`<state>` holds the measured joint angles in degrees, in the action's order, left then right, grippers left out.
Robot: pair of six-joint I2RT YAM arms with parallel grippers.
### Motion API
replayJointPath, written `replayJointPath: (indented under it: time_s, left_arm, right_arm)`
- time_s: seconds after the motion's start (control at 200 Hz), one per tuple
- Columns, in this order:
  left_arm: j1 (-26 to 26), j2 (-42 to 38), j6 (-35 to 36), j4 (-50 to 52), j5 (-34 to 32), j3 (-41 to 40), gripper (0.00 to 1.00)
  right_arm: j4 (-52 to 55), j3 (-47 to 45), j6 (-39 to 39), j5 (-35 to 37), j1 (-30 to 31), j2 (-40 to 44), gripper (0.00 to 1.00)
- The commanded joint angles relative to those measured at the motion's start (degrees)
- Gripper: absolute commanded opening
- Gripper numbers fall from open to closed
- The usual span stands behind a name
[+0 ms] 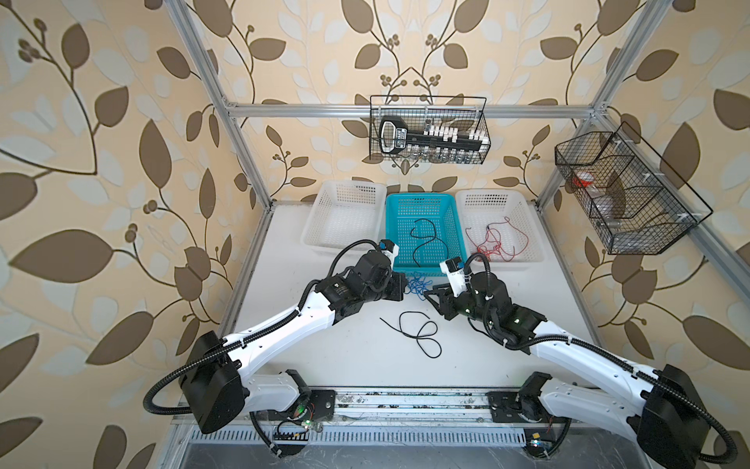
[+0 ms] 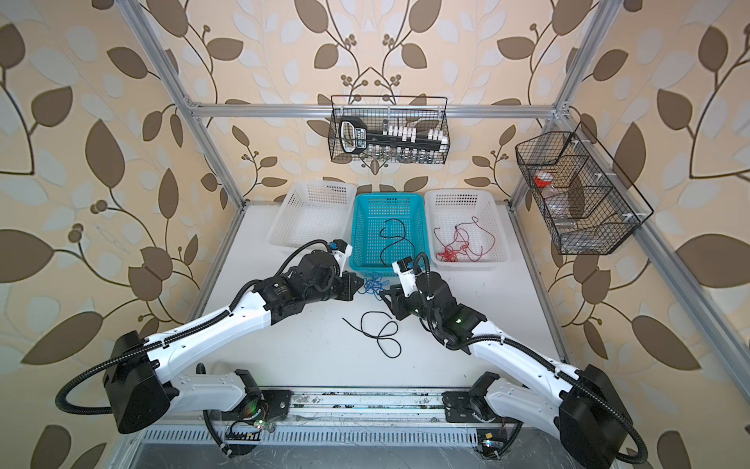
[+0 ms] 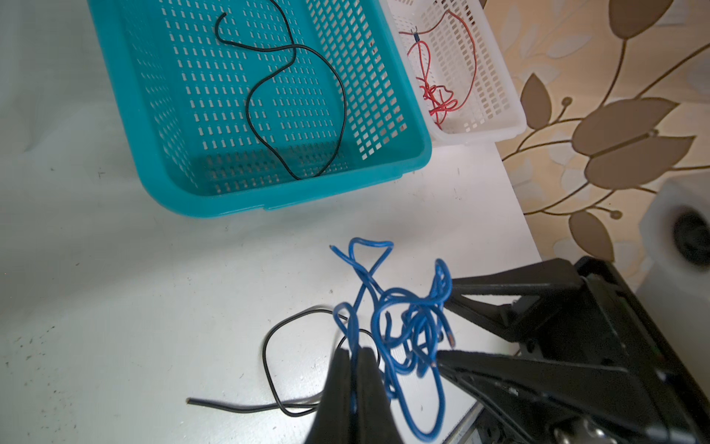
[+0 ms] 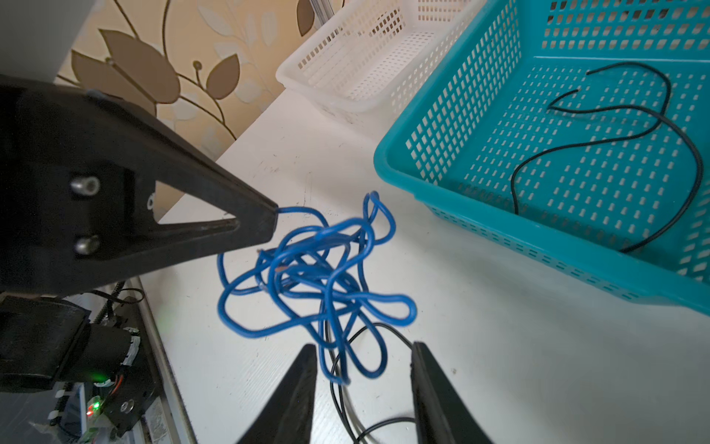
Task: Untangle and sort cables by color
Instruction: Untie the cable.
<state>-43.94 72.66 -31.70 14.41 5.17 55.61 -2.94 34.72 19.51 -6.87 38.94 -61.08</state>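
The blue cables [image 4: 307,276] are a knotted clump of loops with no clear long axis. The left end effector [image 3: 355,357] is pressed together on one strand. One loop reaches between the spread tips of the right end effector [image 4: 363,357].

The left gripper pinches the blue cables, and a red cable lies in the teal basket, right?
No: the cable in the teal basket is black, not red, as the left wrist view shows. The left gripper does pinch the blue cables.
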Motion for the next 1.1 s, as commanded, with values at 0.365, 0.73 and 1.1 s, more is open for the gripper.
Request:
replayJointPath:
  time_s: [0.365, 0.73, 1.1]
  left_arm:
    - [-0.5, -1.9, -0.7, -3.0, 0.8, -0.1, 0.00]
    - [-0.3, -5.4, 1.2, 7.3, -14.6, 0.3, 0.00]
    - [2.4, -12.3, 0.0, 12.9, -24.0, -2.1, 0.00]
  right_arm:
    - [-1.6, 2.8, -0.5, 1.5, 0.4, -1.9, 0.00]
    - [3.9, -2.2, 0.3, 10.2, -3.0, 6.1, 0.00]
    - [11.8, -6.9, -0.5, 13.8, -11.2, 14.9, 0.00]
